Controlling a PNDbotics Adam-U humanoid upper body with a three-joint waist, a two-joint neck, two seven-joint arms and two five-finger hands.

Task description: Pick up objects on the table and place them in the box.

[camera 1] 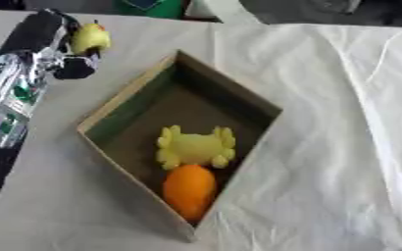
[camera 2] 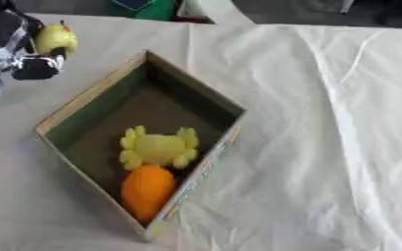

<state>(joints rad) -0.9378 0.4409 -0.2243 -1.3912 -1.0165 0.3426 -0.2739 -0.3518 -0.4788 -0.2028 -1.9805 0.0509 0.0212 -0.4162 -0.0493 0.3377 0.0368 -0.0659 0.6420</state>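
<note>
Beyond the box's (camera 1: 110,105) far-left rim: small yellow object with orange spot (camera 1: 89,38), pinched in the curled fingers of the left hand (camera 1: 71,61), above the cloth-covered counter (camera 1: 324,147). Inside the box: yellow crab-like toy (camera 1: 196,147) and orange egg-shaped object (camera 1: 189,191), touching. Right hand not visible. Risk, as judged: release short of the rim, object rolling off across the cloth; hand clipping the box wall, shifting it.

We list: open cardboard box (camera 1: 118,100), holding a yellow crab-shaped toy (camera 1: 196,147) touching an orange (camera 1: 189,190); yellow fruit (camera 1: 89,38) held off beyond its far-left wall.
</note>
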